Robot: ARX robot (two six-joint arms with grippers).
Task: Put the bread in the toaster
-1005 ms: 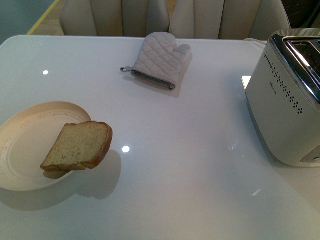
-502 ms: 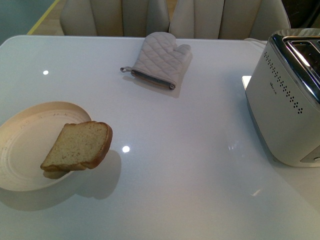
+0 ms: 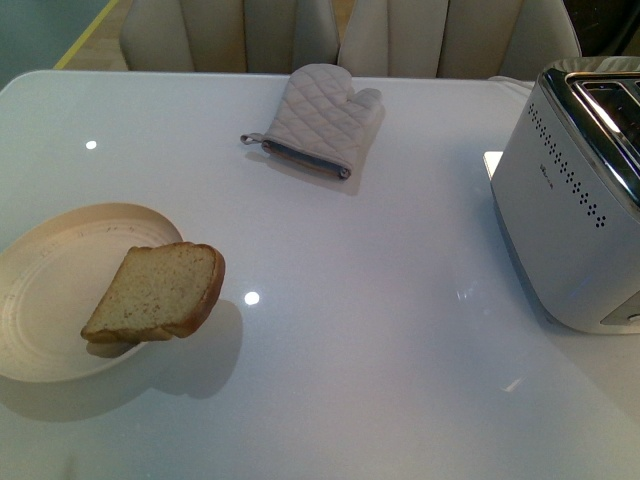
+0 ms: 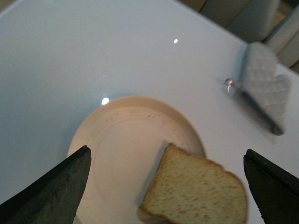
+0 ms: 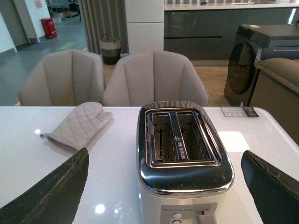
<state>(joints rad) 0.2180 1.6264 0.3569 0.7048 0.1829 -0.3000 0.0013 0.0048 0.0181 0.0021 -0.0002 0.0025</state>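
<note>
Nothing on the table has moved since a second ago; every item sits where it sat in the front view.

Item 1, bread [image 3: 155, 292]: one wholemeal slice with a brown crust, on the right part of the cream plate [image 3: 45, 290], at the near left of the table [image 3: 390, 340]. Its long axis runs from near left to far right. The rounded crust end points right and juts past the plate's rim. The squarer end rests on the plate. The slice is tilted with the rounded end raised, and a shadow lies beneath it.

Item 2, toaster [image 3: 565, 215]: white body with a chrome top, at the right edge, well apart from the bread. It has two dark slots, both empty in the right wrist view, and rows of dotted holes along its side.

Item 3, oven mitt [image 3: 318, 118]: quilted grey, lying flat at far centre.

Item 4, left gripper [image 4: 166, 150]: jaws spread wide with nothing between them, on the near side of the plate and bread.

Item 5, right gripper [image 5: 164, 152]: jaws spread wide and empty, facing the toaster's control end.

Surface: glossy white tabletop with a rounded corner and small lamp glints.

Room: two beige padded chairs [image 5: 156, 77] stand at the far side. Beyond them are dark grey cabinets [image 5: 210, 30], a front-loading washer [image 5: 261, 56], a woven basket [image 5: 111, 46] and a red bin [image 5: 48, 27].
</note>
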